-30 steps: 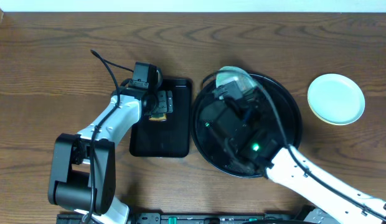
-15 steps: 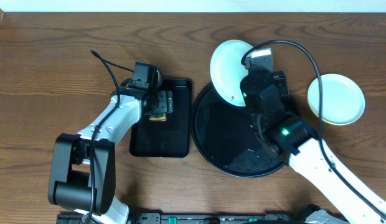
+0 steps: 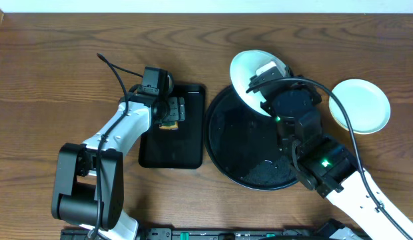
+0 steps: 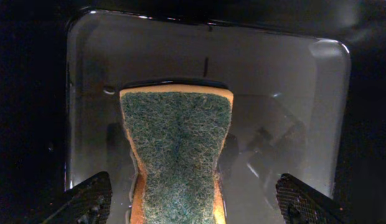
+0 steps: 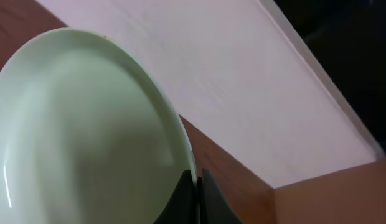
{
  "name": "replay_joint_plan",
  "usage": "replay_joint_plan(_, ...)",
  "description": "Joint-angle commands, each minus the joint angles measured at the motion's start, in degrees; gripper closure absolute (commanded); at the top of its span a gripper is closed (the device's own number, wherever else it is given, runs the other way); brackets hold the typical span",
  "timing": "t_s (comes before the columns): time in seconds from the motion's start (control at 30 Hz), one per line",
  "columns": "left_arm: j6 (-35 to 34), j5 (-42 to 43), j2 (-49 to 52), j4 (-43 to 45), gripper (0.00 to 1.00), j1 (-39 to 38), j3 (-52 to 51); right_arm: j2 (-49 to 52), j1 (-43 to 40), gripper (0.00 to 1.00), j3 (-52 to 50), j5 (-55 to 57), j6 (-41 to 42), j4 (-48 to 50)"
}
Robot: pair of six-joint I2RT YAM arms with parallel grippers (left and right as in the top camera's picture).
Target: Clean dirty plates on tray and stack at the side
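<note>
Two plates showed from overhead, and one plate was pinched by its rim in the right claw, whose fingers were shut tight on the edge. It was a pale mint-white plate, held tilted over the far rim of the round tray, partly above the glossy black surface and partly out over the brown table. Whether its lower edge touched the tray could not be told. In the right wrist view the plate filled the left of the picture, its inside looking clean, with the right claw clamped on the rim at the bottom. The second plate lay flat on the table to the right of the round tray, just a small gap from it, with a yellowish edge along its near side. The round tray carried no plate lying flat, only a pale speckled patch near its front edge. The left claw hung over the small tray, a black rectangular one just left of the round tray. In the left wrist view that claw stood wide, a finger on each side of the sponge and clear of it. The sponge lay in the small tray, green scouring face up over a yellow body.
</note>
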Motion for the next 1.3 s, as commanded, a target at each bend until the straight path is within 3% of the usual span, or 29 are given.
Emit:
replay_joint_plan(0.0,0.31,-0.7,0.11,0.09,0.15,-0.17,-0.5,-0.76,0.2,0.99,0.52,0.0,-2.32,-0.81)
replay_joint_plan(0.07,0.31,-0.68,0.11,0.09,0.15,-0.17,-0.5,-0.31,-0.74,0.99,0.52,-0.02,3.76,-1.84)
replay_joint_plan(0.2,0.28,-0.68,0.11,0.07,0.15,-0.17,-0.5,1.4,-4.92,0.99,0.52,-0.59,25.46,-9.05)
replay_joint_plan(0.37,0.28,-0.68,0.11,0.09,0.15,-0.2,-0.5,5.01,-12.55,0.99,0.44,-14.6,52.39,-19.78)
replay_joint_plan(0.57,0.31,-0.68,0.11,0.07,0.15,-0.2,-0.5,10.99,-19.26,0.99,-0.83,-27.19,73.42,-21.29)
replay_joint_plan(0.73,0.28,-0.68,0.11,0.07,0.14,-0.17,-0.5,15.76,-19.65,0.99,-3.43,-28.33,84.48,-19.91)
replay_joint_plan(0.97,0.28,-0.68,0.11,0.07,0.15,-0.2,-0.5,19.12,-19.19,0.99,-12.09,-29.77,98.57,-10.69)
replay_joint_plan(1.1,0.28,-0.68,0.11,0.09,0.15,-0.2,-0.5,19.12,-19.19,0.99,-16.92,-33.4,99.65,-1.97)
replay_joint_plan(1.2,0.28,-0.68,0.11,0.09,0.15,-0.2,-0.5,19.12,-19.17,0.99,-18.27,-34.56,98.84,-0.74)
replay_joint_plan(1.23,0.28,-0.68,0.11,0.07,0.15,-0.2,-0.5,19.12,-19.17,0.96,-18.29,-34.56,96.94,-0.85)
replay_joint_plan(1.27,0.28,-0.68,0.11,0.09,0.15,-0.2,-0.5,19.1,-19.17,0.86,-18.27,-34.73,94.01,-0.66)
